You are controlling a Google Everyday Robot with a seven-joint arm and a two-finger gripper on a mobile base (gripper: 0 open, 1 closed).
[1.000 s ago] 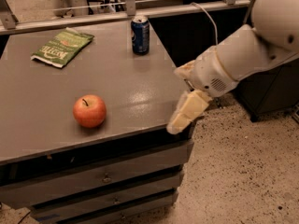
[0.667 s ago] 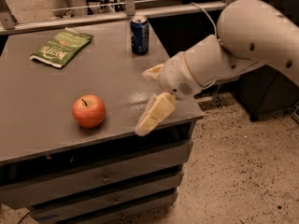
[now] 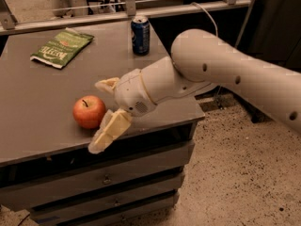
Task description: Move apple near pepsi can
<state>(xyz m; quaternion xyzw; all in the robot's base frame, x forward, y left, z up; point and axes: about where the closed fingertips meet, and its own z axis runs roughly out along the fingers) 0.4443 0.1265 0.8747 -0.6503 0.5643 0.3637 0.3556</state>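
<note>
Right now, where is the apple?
Camera view: the apple sits near the table's front edge, the open gripper close at its right, the pepsi can at the far edge.

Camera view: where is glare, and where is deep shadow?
Camera view: dim, warm light; mild glare on the silver top of the can; deep shadow under the front edge of the table, below the open gripper beside the apple.

The gripper (image 3: 99,117) is at centre-left, jaws spread, just right of the apple (image 3: 88,111). Bare desk (image 3: 42,93) stretches up from the apple to the can (image 3: 140,34) at top centre; the bag (image 3: 61,48) lies upper left.
</note>
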